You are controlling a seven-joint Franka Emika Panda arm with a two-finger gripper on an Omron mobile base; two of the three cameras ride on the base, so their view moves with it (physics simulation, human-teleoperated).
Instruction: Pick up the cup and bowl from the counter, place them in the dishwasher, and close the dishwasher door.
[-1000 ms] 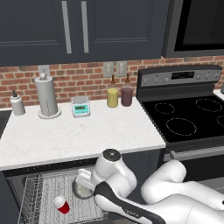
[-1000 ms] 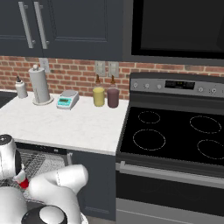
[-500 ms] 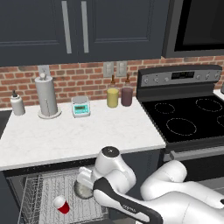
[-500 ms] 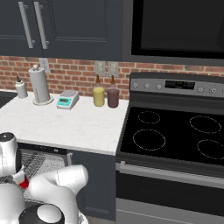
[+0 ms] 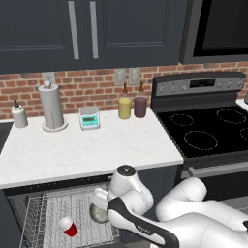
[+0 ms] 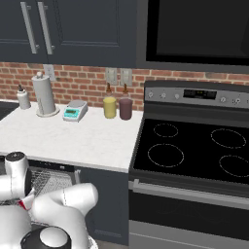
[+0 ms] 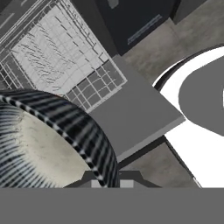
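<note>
While the cup (image 5: 68, 226) lies in the dishwasher (image 5: 53, 213) rack, the gripper (image 7: 109, 180) pinches the bowl (image 7: 48, 144) rim. The bowl hangs over that rack, right of the cup.

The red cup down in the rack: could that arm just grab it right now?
Probably not yet. The gripper is shut on the bowl, so it has no free jaws. The cup itself lies in the open in the dishwasher rack, close to the left of the bowl.
</note>
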